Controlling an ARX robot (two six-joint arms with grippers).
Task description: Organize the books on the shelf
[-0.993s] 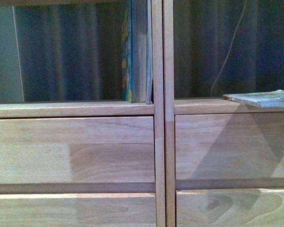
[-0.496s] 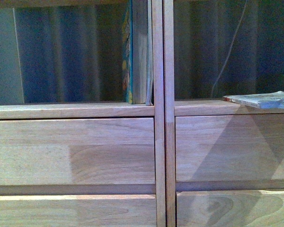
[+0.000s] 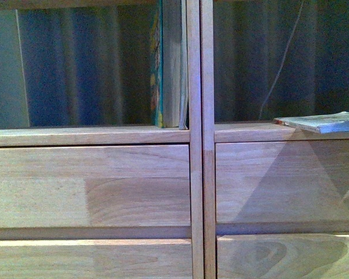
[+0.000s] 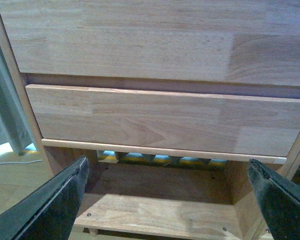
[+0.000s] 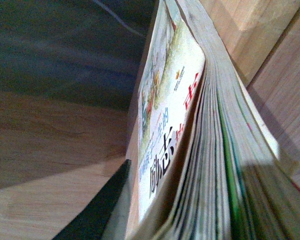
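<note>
The light-wood shelf fills the front view. A teal-covered book with greyish page edges stands upright against the centre divider in the left open compartment. The thin paperback book lies flat on the ledge of the right compartment, reaching in from the right edge. In the right wrist view the paperback fills the frame, white cover with black characters; my right gripper is shut on it, one dark finger beside the cover. My left gripper is open and empty, low in front of the bottom drawer panel.
A grey curtain and a thin white cable hang behind the open compartments. A low wooden base board lies under the shelf in the left wrist view. The wood floor shows to one side of the shelf there.
The front view has shifted very slightly. The paperback on the right ledge stays in about the same place.
</note>
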